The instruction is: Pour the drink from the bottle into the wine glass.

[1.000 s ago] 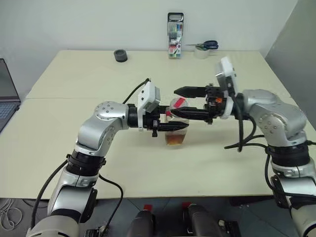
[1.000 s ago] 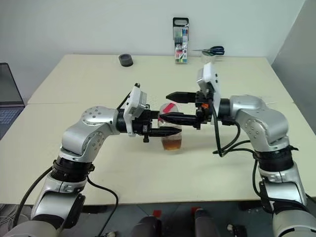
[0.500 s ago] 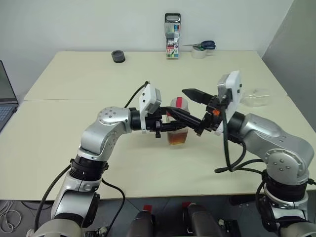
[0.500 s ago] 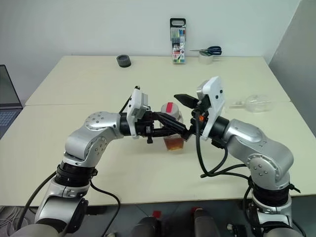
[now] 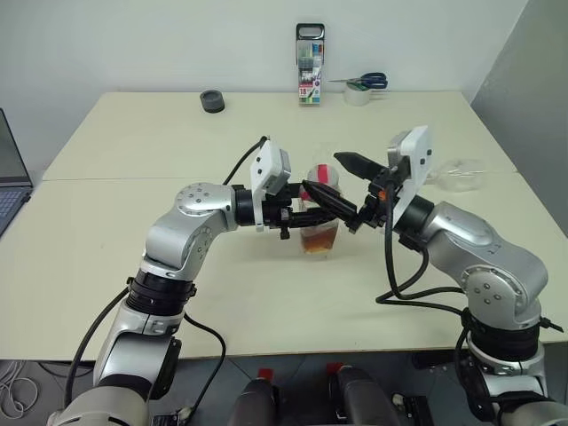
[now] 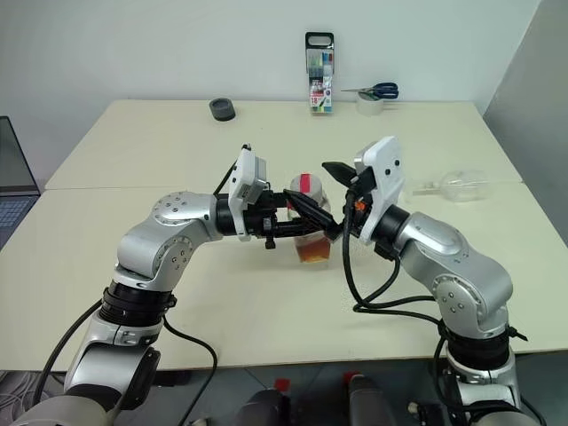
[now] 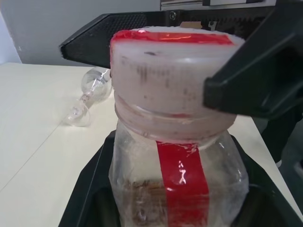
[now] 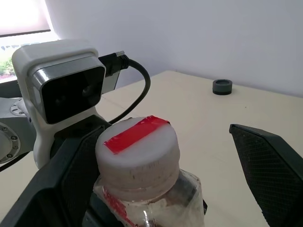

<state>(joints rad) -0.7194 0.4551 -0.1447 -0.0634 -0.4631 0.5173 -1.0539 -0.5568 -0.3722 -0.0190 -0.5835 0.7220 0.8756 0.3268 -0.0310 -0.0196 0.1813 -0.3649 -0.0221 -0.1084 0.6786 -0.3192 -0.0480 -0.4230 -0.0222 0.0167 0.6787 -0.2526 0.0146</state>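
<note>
While left end effector [image 5: 306, 219] grips bottle [image 5: 319, 222], its cap [image 8: 137, 151] sits between right end effector [image 5: 342, 182] fingers.

The bottle [image 5: 319, 222] stands upright near the middle of the bench [image 5: 133, 222], clear plastic with a red label strip down its side and a white cap [image 8: 137, 152] crossed by a red band, still on. The drink [image 5: 319, 240], amber-brown, fills only its lowest part. The wine glass [image 6: 457, 185], clear and stemmed, lies on its side well apart, at about two o'clock from the bottle.
</note>
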